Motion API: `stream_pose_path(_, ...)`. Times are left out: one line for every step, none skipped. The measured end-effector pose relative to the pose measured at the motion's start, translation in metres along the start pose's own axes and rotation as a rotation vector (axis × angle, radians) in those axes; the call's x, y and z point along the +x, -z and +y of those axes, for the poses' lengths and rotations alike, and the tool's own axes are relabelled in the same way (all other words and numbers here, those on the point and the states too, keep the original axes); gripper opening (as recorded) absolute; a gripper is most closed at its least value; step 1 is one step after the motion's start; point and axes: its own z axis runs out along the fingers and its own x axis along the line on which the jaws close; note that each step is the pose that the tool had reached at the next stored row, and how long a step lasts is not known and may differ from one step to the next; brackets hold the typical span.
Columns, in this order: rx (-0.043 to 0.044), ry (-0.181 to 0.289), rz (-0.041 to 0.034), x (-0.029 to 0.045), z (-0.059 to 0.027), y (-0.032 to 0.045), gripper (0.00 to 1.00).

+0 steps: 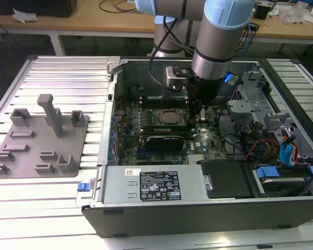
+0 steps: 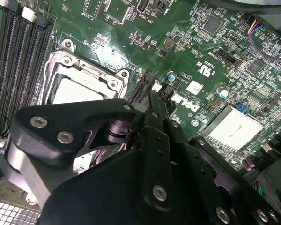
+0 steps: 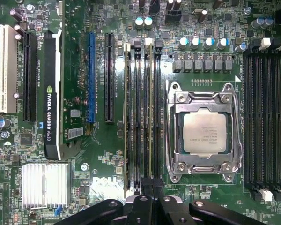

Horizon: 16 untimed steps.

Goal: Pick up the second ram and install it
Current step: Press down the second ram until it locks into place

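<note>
The second ram [image 3: 151, 112] is a thin green stick standing on edge in a black memory slot beside the CPU socket [image 3: 205, 133]. Another green stick [image 3: 126, 117] stands two slots over. My gripper [image 3: 152, 185] is shut, its black fingers [image 3: 143, 192] together right over one end of the second ram. The frames do not show whether the tips clamp the stick or only rest on it. In the exterior view my gripper [image 1: 196, 113] is down inside the open computer case, at the socket's [image 1: 169, 117] right side. In the second wrist view the fingertips [image 2: 152, 96] hide the slot end.
A black expansion card [image 3: 51, 93] sits upright in its slot beyond the blue slot. A silver heatsink [image 3: 44, 183] lies near it. More black memory slots [image 3: 264, 112] flank the socket's other side. The case walls [image 1: 115, 99], drive bays [image 1: 281, 151] and cables ring the board. A grey fixture tray [image 1: 41, 138] lies at the exterior view's left.
</note>
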Motion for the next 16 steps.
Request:
stream_pose_path(0.0003,0.0,-0.0016,-0.0002,0.0,0.0019,0.08)
stream_pose_path(0.0,0.0,0.0002,0.0,0.0002,0.006,0.08)
stream_pose_path(0.0,0.0,0.0002,0.0,0.0003,0.0097,0.08)
stream_pose_path(0.0,0.0,0.0002,0.0,0.0004,0.0123,0.08)
stream_pose_path(0.0,0.0,0.0002,0.0,0.0004,0.0125,0.08)
stream_pose_path(-0.0001,0.0,0.0004,0.0,0.0004,0.0127,0.08)
stream_pose_path(-0.0001,0.0,0.0005,0.0,0.0015,0.0126,0.08)
stream_pose_path(-0.0001,0.0,0.0005,0.0,0.0031,0.0123,0.08)
stream_pose_path(-0.0001,0.0,0.0004,0.0,0.0047,0.0121,0.08)
stream_pose_path(0.0,0.0,0.0004,0.0,0.0099,0.0118,0.08)
stream_pose_path(-0.0001,0.0,0.0005,0.0001,0.0192,0.0112,0.08)
stream_pose_path(0.0,0.0,0.0005,0.0001,0.0282,0.0108,0.08)
stream_pose_path(-0.0001,0.0,0.0004,0.0,0.0372,0.0105,0.08)
stream_pose_path(-0.0001,0.0,0.0005,-0.0002,0.0471,0.0102,0.08)
stream_pose_path(0.0,0.0,0.0003,-0.0004,0.0606,0.0096,0.08)
stream_pose_path(0.0,0.0,0.0004,-0.0005,0.0652,0.0095,0.08)
